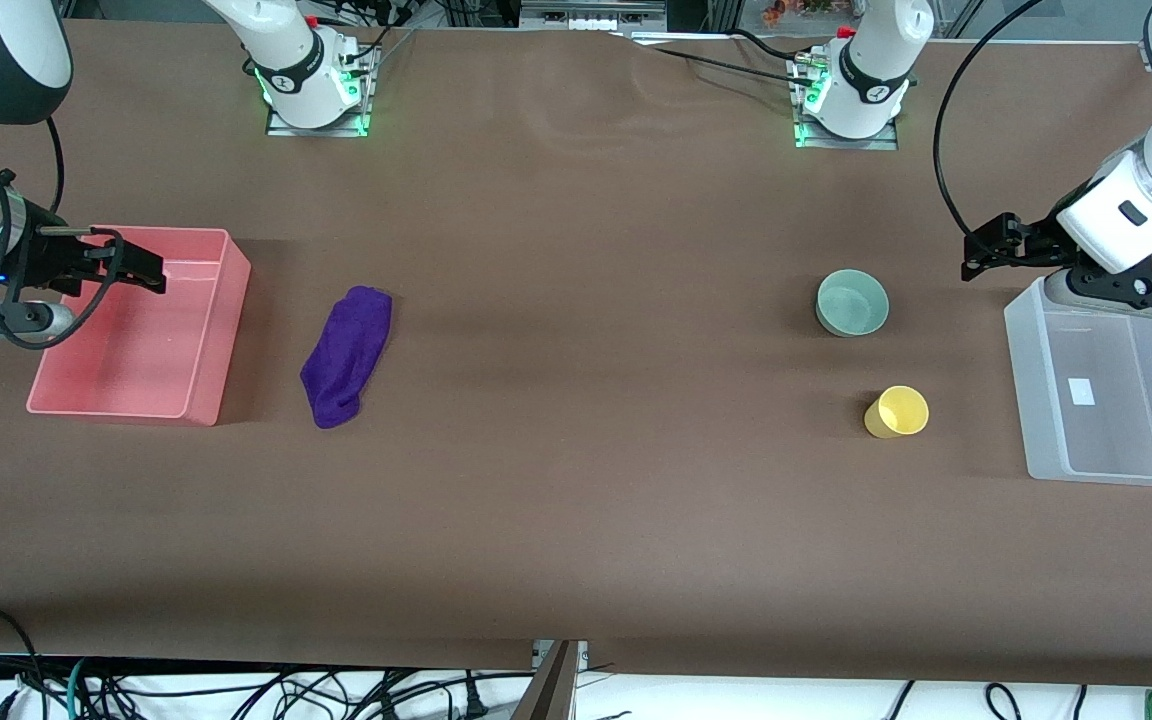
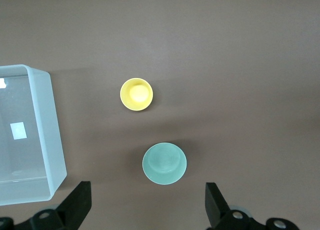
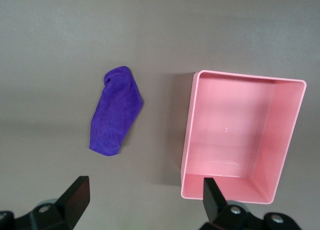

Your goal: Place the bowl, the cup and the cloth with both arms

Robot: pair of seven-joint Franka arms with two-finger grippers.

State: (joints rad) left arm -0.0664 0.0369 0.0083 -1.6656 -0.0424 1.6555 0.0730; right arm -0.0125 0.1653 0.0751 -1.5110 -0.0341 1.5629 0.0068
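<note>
The pale mint-green bowl (image 1: pixel 852 302) stands upright on the brown table toward the left arm's end. The yellow cup (image 1: pixel 897 412) stands nearer to the front camera than the bowl. The purple cloth (image 1: pixel 346 355) lies toward the right arm's end, beside a pink bin. My left gripper (image 1: pixel 976 255) is open and empty in the air over the clear bin's edge; its wrist view shows the bowl (image 2: pixel 164 163) and the cup (image 2: pixel 136 94) below the open gripper (image 2: pixel 147 205). My right gripper (image 1: pixel 151 275) is open and empty over the pink bin; its wrist view shows the cloth (image 3: pixel 115 111).
A pink bin (image 1: pixel 208 340) stands at the right arm's end of the table and shows in the right wrist view (image 3: pixel 188 135). A clear plastic bin (image 1: pixel 1028 400) stands at the left arm's end and shows in the left wrist view (image 2: pixel 50 135). Both hold nothing.
</note>
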